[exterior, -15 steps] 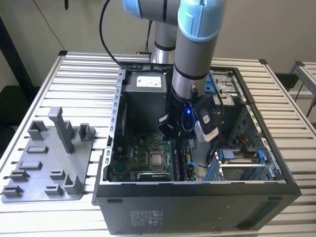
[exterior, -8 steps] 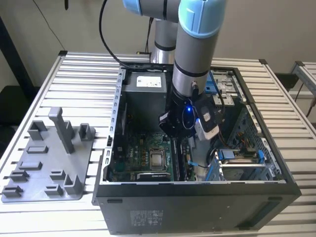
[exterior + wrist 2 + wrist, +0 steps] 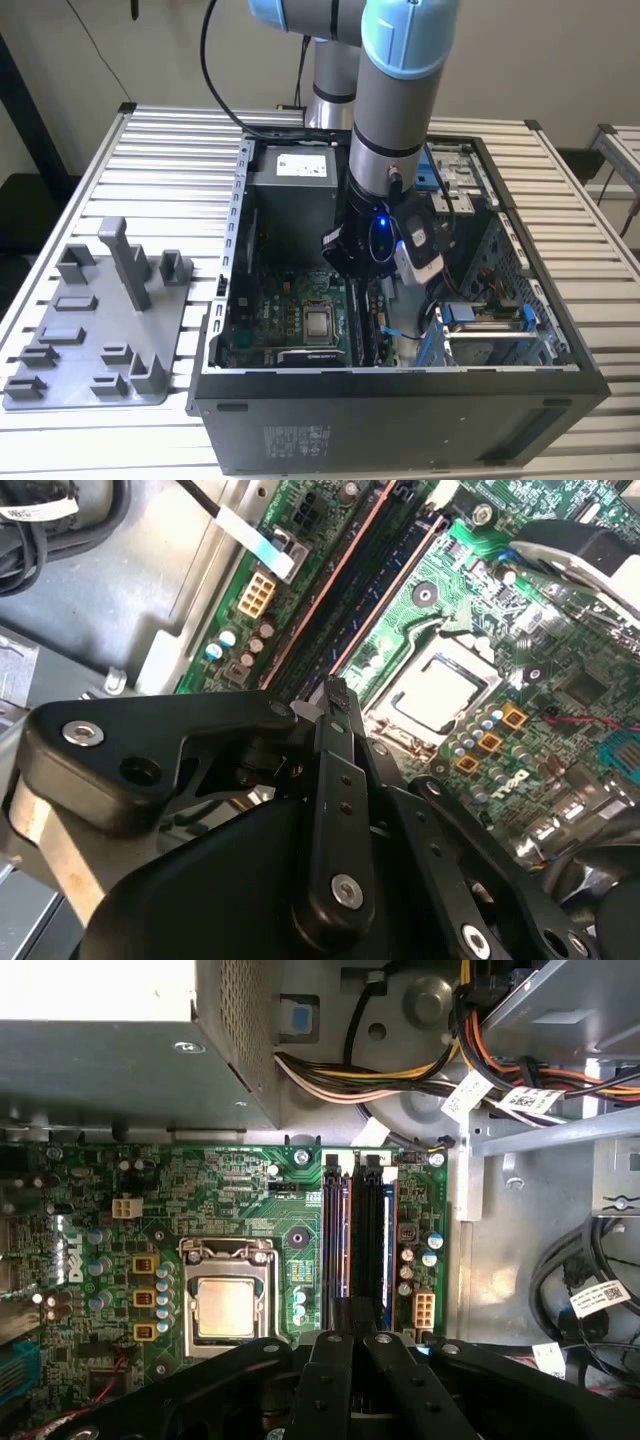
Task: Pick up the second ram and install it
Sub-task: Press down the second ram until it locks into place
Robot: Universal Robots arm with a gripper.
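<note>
1. The step in hand looks like the install, not the pickup: the arm is reaching down into the open computer case (image 3: 400,385) at centre frame in the exterior view, with the gripper (image 3: 372,285) low over the motherboard (image 3: 300,325).
2. The gripper (image 3: 352,1332) is hanging right at the end of the memory slots (image 3: 335,1230) in the first wrist view. In the second wrist view the gripper (image 3: 335,692) is showing its fingers drawn together.
3. It is unclear whether the fingers are pinching the stick or only pressing on it.
4. The second ram (image 3: 367,1230) is standing as a dark stick in the slot row, running straight out from the fingertips and just beside a neighbouring slot. Full seating cannot be told.
5. As a judgement, this step is calling for the stick staying square along its slot, with a straight push down and no tilt, since a skewed stick could jam.
6. The case is holding the motherboard, with the CPU socket (image 3: 225,1305) near the slots, the power supply (image 3: 300,165) at the case's far end and a cable bundle (image 3: 400,1070) beside it.
7. A grey parts tray (image 3: 70,370) with a tall grey post (image 3: 130,265) is sitting outside the case, at the exterior view's left, well apart from the gripper.
</note>
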